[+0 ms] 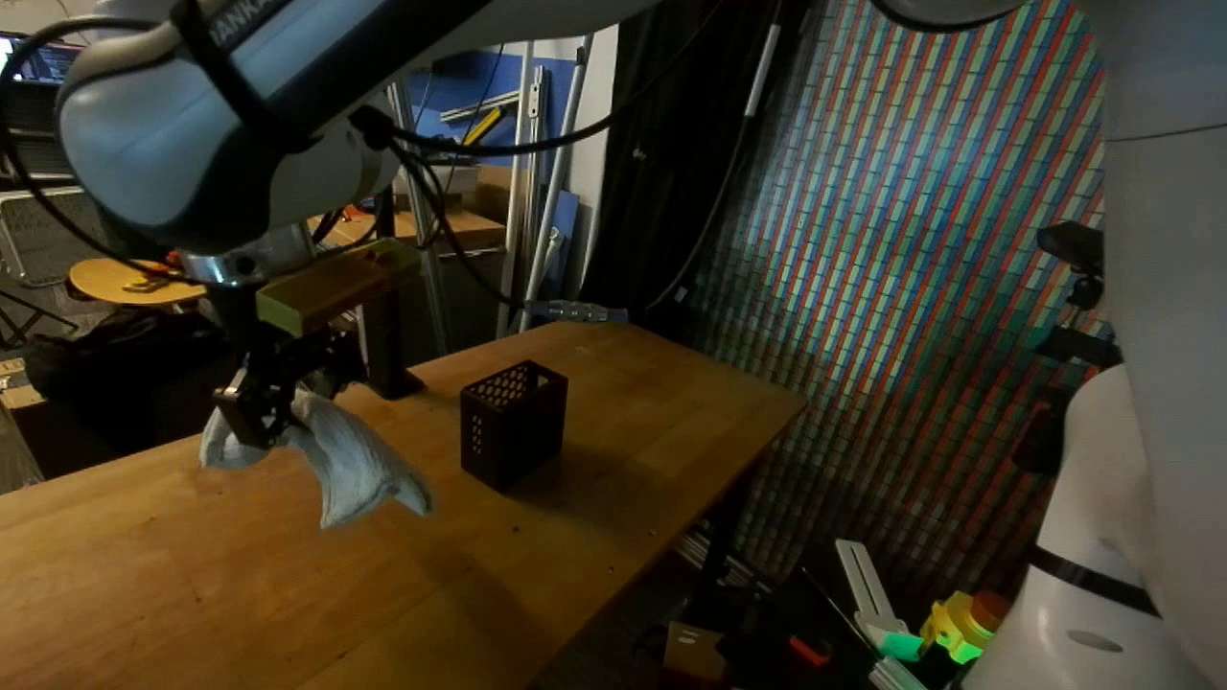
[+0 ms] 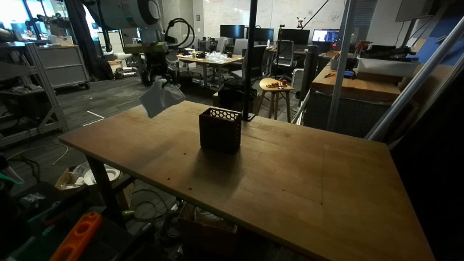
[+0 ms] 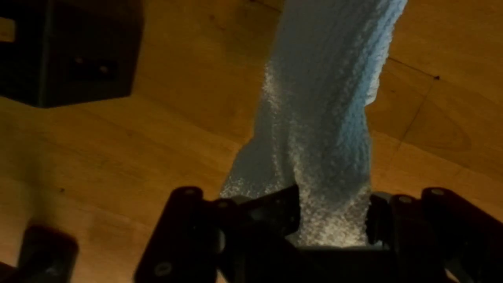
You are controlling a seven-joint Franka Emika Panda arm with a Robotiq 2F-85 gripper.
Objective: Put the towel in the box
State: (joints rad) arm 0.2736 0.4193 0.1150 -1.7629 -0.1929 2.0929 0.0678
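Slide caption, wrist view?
Black gripper holding a pale blue cloth towel over a brown wooden table, black rectangular box at upper left.

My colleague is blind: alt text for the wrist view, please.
A black two-fingered gripper pinches a pale blue-grey cloth towel, which runs to the top edge, above a brown wooden table. At upper left, cut off by the frame, stands a black rectangular box.

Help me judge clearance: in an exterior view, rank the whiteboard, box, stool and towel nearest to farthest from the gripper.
1. Towel: held in the gripper.
2. Box: on the table, right of the towel.
3. Stool: beyond the table.
4. Whiteboard: in the far background.
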